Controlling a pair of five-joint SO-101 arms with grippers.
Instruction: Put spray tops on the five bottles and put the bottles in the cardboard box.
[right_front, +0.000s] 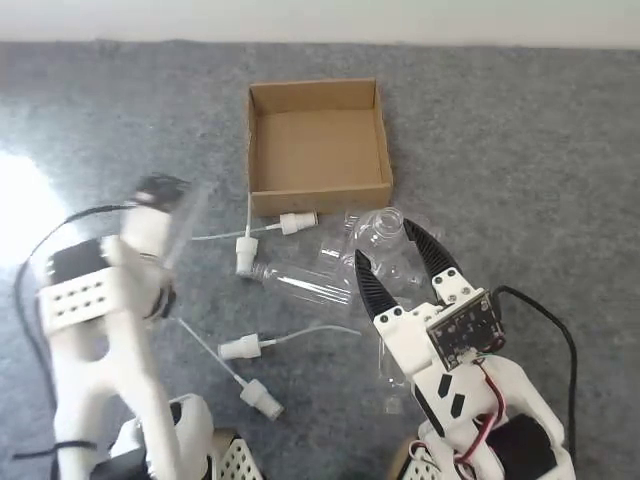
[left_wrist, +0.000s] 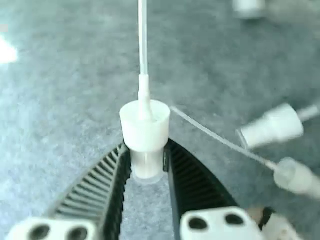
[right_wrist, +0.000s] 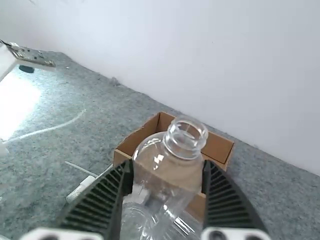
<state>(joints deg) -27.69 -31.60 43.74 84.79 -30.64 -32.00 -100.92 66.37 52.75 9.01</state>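
— What have the left fingers (left_wrist: 146, 159) got?
— A white spray top (left_wrist: 145, 125), pinched between them by its narrow end. Its thin tube (left_wrist: 143, 45) points straight out past the tips.
— And the right fingers (right_wrist: 166, 172)?
— Partly open, pressing both sides of a clear bottle (right_wrist: 167, 155) whose open neck sticks out beyond the tips. The cardboard box (right_wrist: 220, 142) sits on the desk (right_wrist: 60, 135) just past that neck.
— Anything beside the left fingers?
— Two more spray tops (left_wrist: 272, 131), lying off to one side.
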